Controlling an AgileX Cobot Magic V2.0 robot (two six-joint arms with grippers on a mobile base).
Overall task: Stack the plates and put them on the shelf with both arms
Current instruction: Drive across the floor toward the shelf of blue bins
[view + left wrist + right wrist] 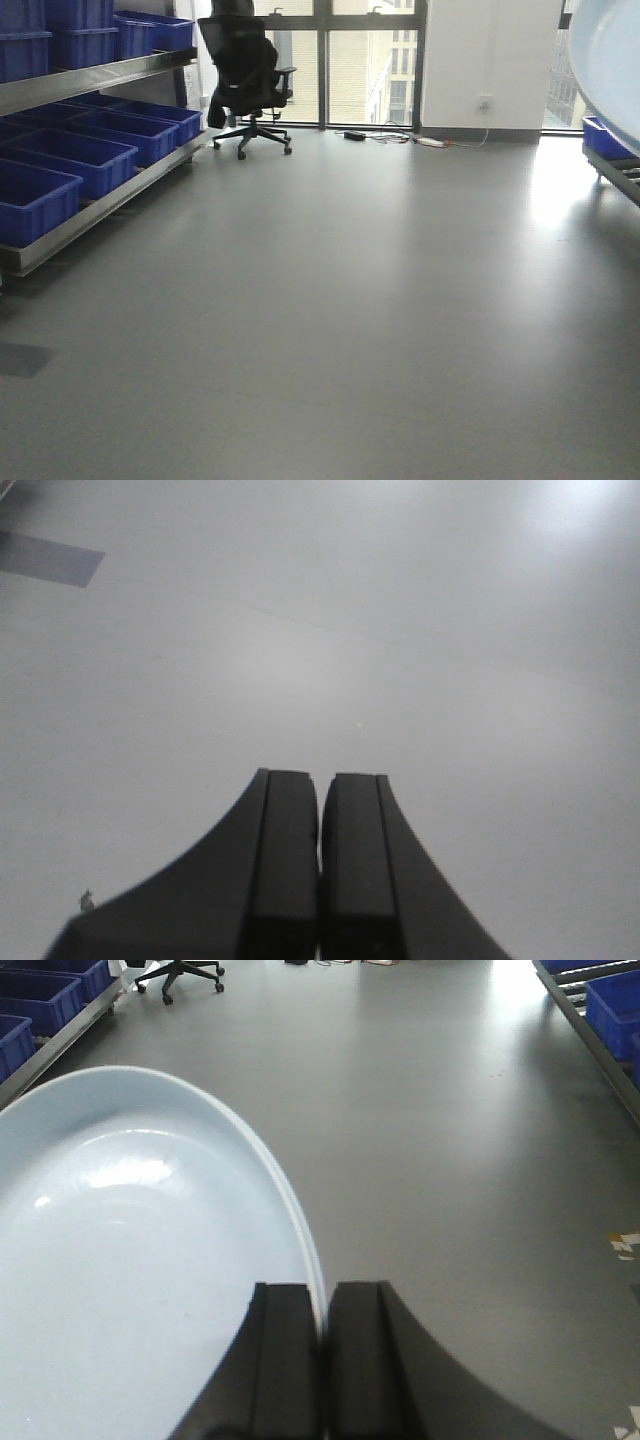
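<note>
Closed finger to finger, left gripper point(320, 785): two black fingers point(285, 860) with only a hairline slit between, nothing held, hanging over bare grey floor point(400, 630) beside one dark rectangular patch point(50, 558) at upper left. Clamped on the near rim of one pale bluish plate point(130, 1260), right gripper point(323, 1300), one black finger on each side of the rim; double line along that rim, so cannot tell whether a second plate lies under the first. Plate held off the floor, filling the left half of the right wrist view and cutting into the top right corner of the front view. Across the front view from the left: one metal shelf rack point(95, 75) with two levels of blue bins point(75, 160), at least ten, too overlapped for a firm count; one black office chair point(245, 80) draped in dark cloth; a few cables point(395, 137) by the window; one wall socket point(485, 102); a second rack point(615, 170) at the right edge with one blue bin point(603, 137). Wide open floor between the two racks
</note>
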